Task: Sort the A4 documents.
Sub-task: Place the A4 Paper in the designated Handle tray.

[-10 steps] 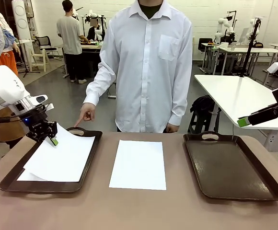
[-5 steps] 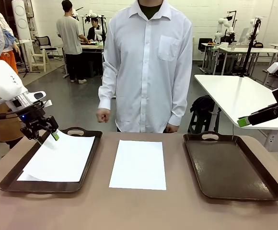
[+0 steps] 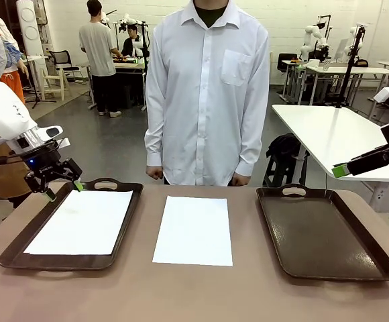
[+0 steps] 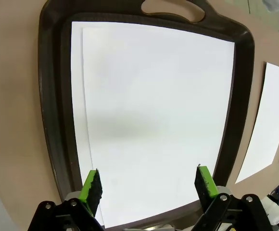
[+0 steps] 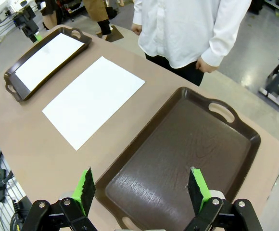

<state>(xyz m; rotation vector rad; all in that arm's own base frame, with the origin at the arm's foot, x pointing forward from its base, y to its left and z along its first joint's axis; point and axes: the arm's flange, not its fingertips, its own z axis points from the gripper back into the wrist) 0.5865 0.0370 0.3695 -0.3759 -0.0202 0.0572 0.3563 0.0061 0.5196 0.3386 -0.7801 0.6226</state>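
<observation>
Left jaws released, nothing held, two stacked A4 documents in left tray below. Right jaws released over right tray; third sheet on bench to their left.

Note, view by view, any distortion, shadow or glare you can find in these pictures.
Left wrist view: the wide lens bows the rim of the left tray, and a soft grey shadow crosses its top sheet. Right wrist view: a pale sheen lies on the empty tray. Front view: sharp and evenly lit.
</observation>
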